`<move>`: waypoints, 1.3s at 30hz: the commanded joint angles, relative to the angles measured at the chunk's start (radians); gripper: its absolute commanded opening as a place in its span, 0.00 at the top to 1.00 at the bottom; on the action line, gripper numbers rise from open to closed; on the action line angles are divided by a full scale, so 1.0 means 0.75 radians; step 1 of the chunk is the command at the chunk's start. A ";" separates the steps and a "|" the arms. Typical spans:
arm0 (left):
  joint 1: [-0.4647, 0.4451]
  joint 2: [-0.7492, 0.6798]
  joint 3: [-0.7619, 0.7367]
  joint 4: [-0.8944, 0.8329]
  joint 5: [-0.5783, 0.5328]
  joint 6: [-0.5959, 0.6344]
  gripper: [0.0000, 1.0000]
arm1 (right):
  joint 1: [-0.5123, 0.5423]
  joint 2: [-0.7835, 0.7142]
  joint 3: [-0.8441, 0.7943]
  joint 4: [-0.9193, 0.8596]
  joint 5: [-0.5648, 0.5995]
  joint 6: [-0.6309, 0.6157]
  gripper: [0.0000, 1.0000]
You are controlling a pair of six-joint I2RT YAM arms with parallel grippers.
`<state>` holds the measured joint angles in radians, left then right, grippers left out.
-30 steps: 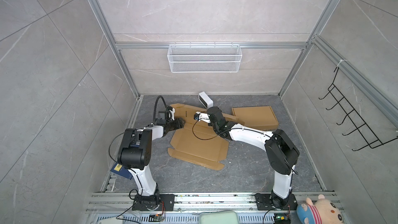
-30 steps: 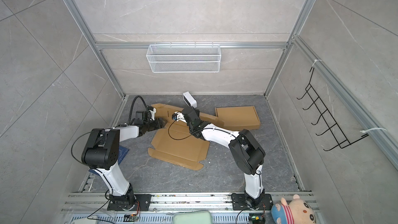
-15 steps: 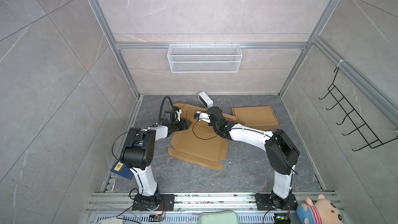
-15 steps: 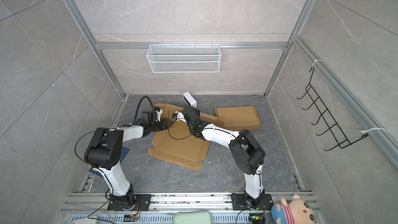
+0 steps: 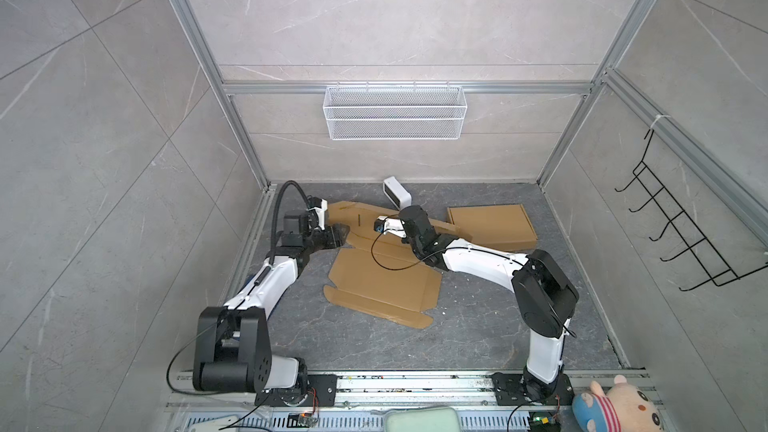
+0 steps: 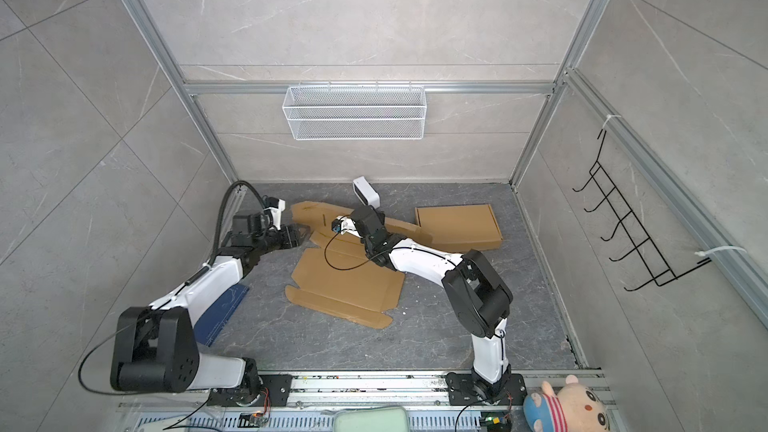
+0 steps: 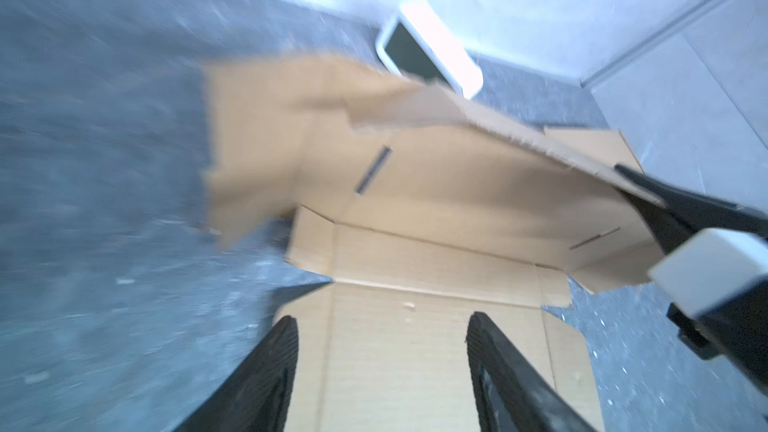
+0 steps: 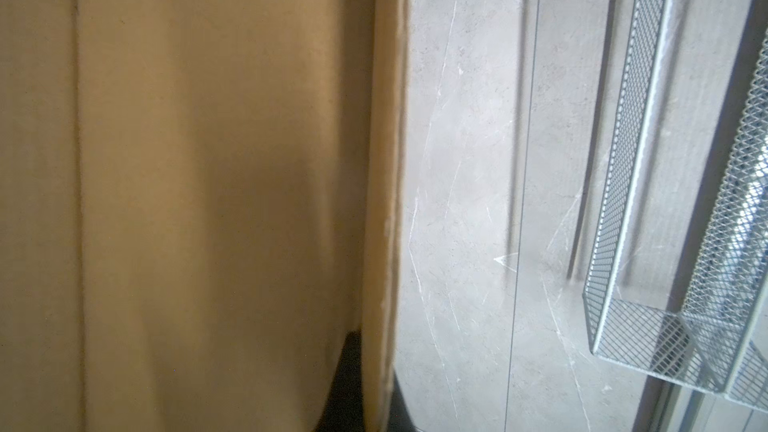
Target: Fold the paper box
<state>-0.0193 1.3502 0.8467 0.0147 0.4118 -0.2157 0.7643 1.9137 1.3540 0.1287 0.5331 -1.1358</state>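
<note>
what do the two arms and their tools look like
Both have white shells between bulky black joints. The left arm carries a thick black ribbed hose looping over its wrist; the right arm trails a thin black cable. The left tool and right tool end in slim black fingers.

Two cardboard boxes (image 5: 382, 284) (image 5: 490, 226), one basket (image 5: 395, 118), maybe one phone (image 5: 397, 192)

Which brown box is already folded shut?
The closed box at the back right, untouched. The middle cardboard lies spread open, one flap pinched by the right gripper.
</note>
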 commanded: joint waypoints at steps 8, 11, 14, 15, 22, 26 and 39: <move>0.344 0.291 0.297 -0.055 0.236 0.066 0.34 | -0.019 -0.068 -0.047 -0.062 -0.182 -0.034 1.00; 0.343 0.452 0.393 -0.074 0.282 0.105 0.33 | -0.022 -0.070 -0.053 -0.063 -0.208 -0.030 1.00; 0.342 0.576 0.458 -0.086 0.313 0.139 0.33 | -0.029 -0.078 -0.064 -0.065 -0.237 -0.018 1.00; 0.338 0.614 0.478 -0.090 0.326 0.144 0.32 | -0.031 -0.078 -0.063 -0.071 -0.240 -0.016 1.00; 0.228 0.754 0.590 -0.269 0.382 0.314 0.31 | -0.048 -0.065 -0.053 -0.094 -0.248 0.007 1.00; 0.181 0.750 0.590 -0.353 0.373 0.387 0.31 | -0.054 -0.059 -0.039 -0.103 -0.240 0.016 1.00; 0.079 0.646 0.543 -0.479 0.427 0.440 0.30 | -0.055 -0.060 -0.009 -0.137 -0.210 0.067 1.00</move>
<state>0.0505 1.8904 1.2648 -0.3157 0.6849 0.0837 0.7185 1.8786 1.3350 0.0769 0.3779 -1.1179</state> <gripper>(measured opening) 0.700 0.052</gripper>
